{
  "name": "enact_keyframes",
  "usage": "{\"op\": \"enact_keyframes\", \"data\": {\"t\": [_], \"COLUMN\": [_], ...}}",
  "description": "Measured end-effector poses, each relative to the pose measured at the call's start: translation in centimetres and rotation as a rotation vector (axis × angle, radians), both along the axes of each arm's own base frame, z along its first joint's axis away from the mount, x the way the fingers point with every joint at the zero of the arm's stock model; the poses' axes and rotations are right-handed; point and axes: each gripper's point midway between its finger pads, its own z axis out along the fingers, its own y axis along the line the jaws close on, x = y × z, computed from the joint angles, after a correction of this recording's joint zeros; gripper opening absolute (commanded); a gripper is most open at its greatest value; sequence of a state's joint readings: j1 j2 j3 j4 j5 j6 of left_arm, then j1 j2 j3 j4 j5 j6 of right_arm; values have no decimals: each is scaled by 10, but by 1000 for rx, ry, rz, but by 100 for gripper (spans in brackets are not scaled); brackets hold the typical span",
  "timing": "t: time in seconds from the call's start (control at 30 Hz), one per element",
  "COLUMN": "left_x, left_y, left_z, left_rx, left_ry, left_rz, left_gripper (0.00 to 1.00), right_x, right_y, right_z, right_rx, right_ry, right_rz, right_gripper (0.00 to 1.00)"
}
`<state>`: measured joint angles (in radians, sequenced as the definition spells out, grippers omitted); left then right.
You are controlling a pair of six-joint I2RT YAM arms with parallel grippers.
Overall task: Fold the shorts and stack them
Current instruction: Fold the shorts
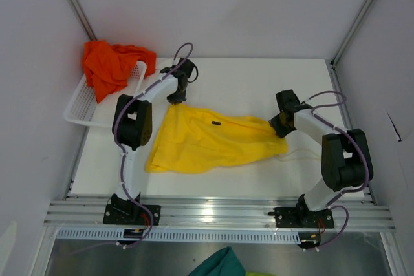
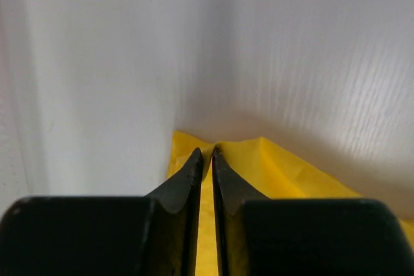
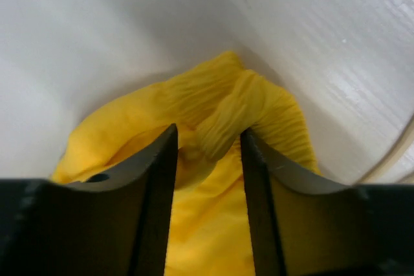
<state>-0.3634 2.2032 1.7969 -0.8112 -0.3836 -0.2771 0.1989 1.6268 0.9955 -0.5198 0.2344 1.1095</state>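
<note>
The yellow shorts (image 1: 207,140) lie spread flat across the middle of the white table, with a small dark mark (image 1: 213,122) near their far edge. My left gripper (image 1: 176,100) is at their far left corner. In the left wrist view it (image 2: 207,153) is shut on a thin fold of the yellow fabric (image 2: 291,172). At the right end, my right gripper (image 1: 277,127) stands over the gathered waistband. In the right wrist view it (image 3: 207,137) is open, with the bunched waistband (image 3: 226,117) lying loose between its fingers. The orange-red shorts (image 1: 110,66) sit crumpled in a basket at the far left.
The white mesh basket (image 1: 81,105) stands at the table's far left corner, tipped over its edge. A teal-green cloth (image 1: 220,264) lies below the front rail. Walls and metal posts close in the table at the back and both sides.
</note>
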Motion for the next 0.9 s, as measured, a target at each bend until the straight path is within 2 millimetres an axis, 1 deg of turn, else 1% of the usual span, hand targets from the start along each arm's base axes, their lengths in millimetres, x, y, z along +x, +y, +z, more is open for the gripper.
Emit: {"op": "enact_keyframes", "data": {"t": [0.03, 0.07, 0.1, 0.13, 0.17, 0.2, 0.27, 0.37, 0.43, 0.5, 0.57, 0.63, 0.7, 0.8, 0.87, 0.9], "left_x": [5, 12, 18, 23, 26, 27, 25, 17, 10, 1, -16, -36, -54, -93, -122, -133], "left_y": [0, 0, 0, 0, 2, 4, 9, 20, 26, 26, 26, 9, -20, -89, -133, -149], "left_z": [6, 13, 21, 28, 34, 39, 48, 66, 80, 94, 107, 116, 124, 129, 128, 126], "left_rx": [3, 5, 12, 14, 19, 27, 39, 73, 79, 67, 53, 36, -1, -100, -180, -219], "left_ry": [-20, -46, -71, -96, -116, -129, -148, -169, -184, -208, -231, -242, -272, -314, -319, -311], "left_rz": [2, 6, 8, 12, 20, 29, 59, 113, 141, 145, 136, 84, 6, -188, -323, -373], "left_gripper": [17, 29, 39, 50, 66, 71, 76, 76, 76, 76, 75, 75, 75, 76, 76, 76], "right_x": [-2, -2, -1, -2, -1, -1, 0, 4, 9, 11, 12, 14, 18, 19, 19, 19], "right_y": [5, 9, 11, 13, 14, 14, 13, 11, 11, 10, 10, 8, 4, -4, -12, -14], "right_z": [1, 3, 5, 7, 8, 11, 18, 32, 41, 49, 56, 63, 69, 73, 76, 77], "right_rx": [6, 6, 3, 2, 0, -2, -4, -10, -10, -17, -20, -16, -9, -2, -2, 0], "right_ry": [-5, -11, -18, -24, -29, -36, -55, -91, -117, -139, -152, -167, -182, -194, -208, -218], "right_rz": [6, 20, 25, 33, 39, 44, 55, 84, 114, 151, 188, 231, 276, 344, 383, 407], "right_gripper": [51, 52, 57, 58, 59, 59, 59, 60, 64, 74, 75, 75, 75, 77, 77, 74]}}
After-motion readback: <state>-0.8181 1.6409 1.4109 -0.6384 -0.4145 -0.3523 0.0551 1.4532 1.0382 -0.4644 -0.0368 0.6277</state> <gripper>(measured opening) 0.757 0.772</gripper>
